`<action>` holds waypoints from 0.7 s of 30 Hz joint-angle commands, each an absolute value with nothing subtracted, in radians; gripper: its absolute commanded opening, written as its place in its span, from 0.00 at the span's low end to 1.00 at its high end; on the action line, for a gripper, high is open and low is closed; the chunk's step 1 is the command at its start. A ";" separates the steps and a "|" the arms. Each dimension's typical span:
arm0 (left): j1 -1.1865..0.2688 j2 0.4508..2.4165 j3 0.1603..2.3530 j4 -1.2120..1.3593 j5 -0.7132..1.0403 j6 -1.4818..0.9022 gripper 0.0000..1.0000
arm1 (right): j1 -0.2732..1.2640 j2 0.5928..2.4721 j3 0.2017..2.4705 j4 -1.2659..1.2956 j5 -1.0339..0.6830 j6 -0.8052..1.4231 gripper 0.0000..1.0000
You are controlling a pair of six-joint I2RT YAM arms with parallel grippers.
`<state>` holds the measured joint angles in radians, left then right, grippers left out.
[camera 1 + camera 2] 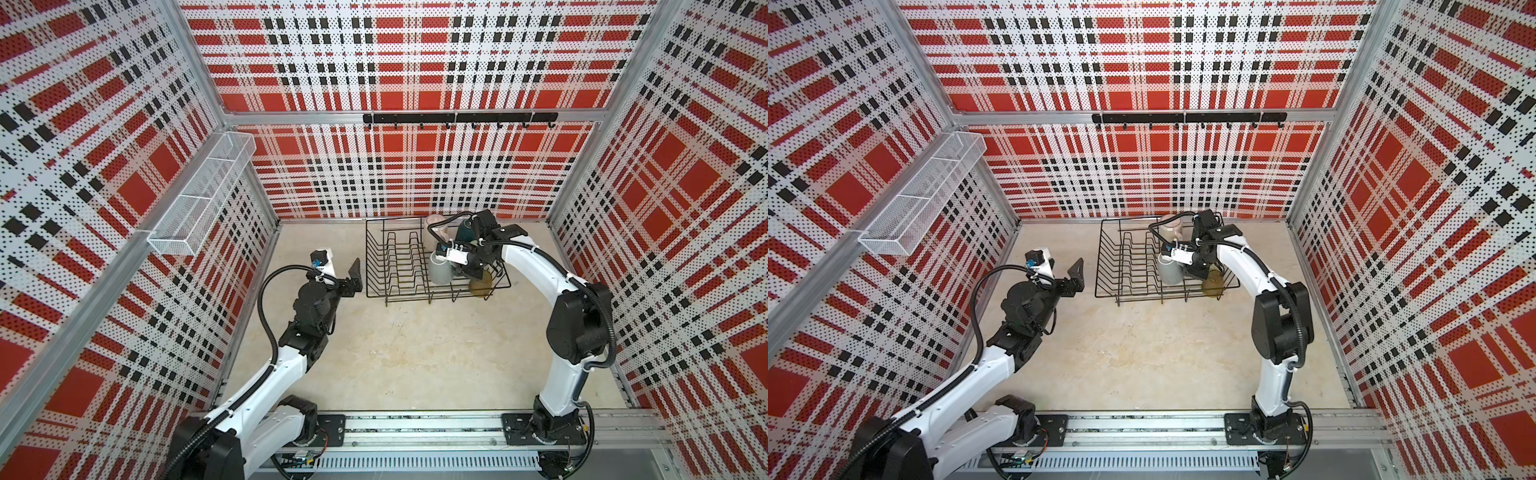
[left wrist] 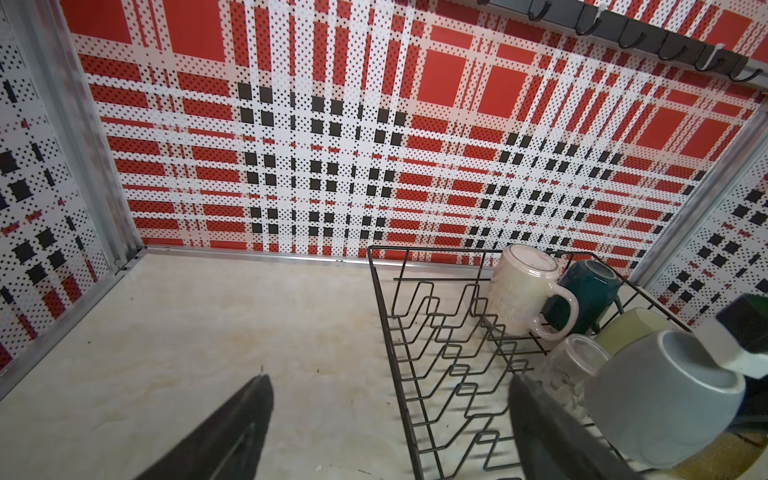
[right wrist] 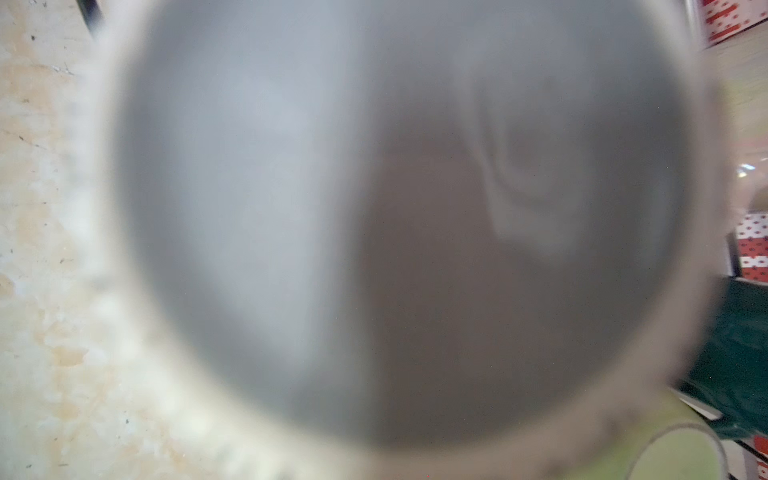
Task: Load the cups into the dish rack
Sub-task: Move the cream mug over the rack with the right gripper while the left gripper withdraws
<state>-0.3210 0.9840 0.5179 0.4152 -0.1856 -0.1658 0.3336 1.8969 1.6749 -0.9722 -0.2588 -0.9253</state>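
One smooth grey mug (image 2: 660,399) tilts inside wire rack (image 2: 432,249).

**Plaid and Pastels**

Walls (image 1: 415,62) show red, white and black dotted plaid; the tabletop (image 1: 415,353) is mottled cream. Black dish rack (image 1: 397,262); pale pink mug (image 2: 519,291), dark teal mug (image 2: 590,291), light green mug (image 2: 636,328), grey mug (image 2: 656,415), clear glass (image 2: 573,365), amber tumbler (image 1: 481,287).

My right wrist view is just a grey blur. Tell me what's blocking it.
Observer: The grey mug, tilted, mouth toward you, over the dish rack's right half.
Operator: Report the left gripper.
Observer: The left gripper is open and empty, just outside the rack's left side.
Operator: List what's already racked.
Observer: In it: pale pink mug, teal mug, green mug, clear glass, amber tumbler.
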 commanded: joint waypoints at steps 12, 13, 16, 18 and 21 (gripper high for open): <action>-0.279 0.962 0.538 0.383 -0.172 -0.193 0.91 | 0.349 1.977 1.693 -0.905 -0.162 -0.920 0.00; -0.279 0.962 0.537 0.382 -0.174 -0.193 0.91 | 0.348 1.980 1.689 -0.895 -0.164 -0.913 0.00; -0.276 0.962 0.534 0.383 -0.181 -0.198 0.91 | 0.350 1.994 1.681 -0.875 -0.172 -0.902 0.00; -0.275 0.962 0.532 0.380 -0.186 -0.202 0.91 | 0.353 2.002 1.674 -0.859 -0.183 -0.893 0.00; -0.274 0.960 0.531 0.370 -0.200 -0.206 0.91 | 0.356 2.003 1.656 -0.825 -0.220 -0.882 0.00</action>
<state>-0.2863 0.9695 0.5179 0.3737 -0.1860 -0.1974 0.3466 1.9995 1.6615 -0.8928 -0.1566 -0.8906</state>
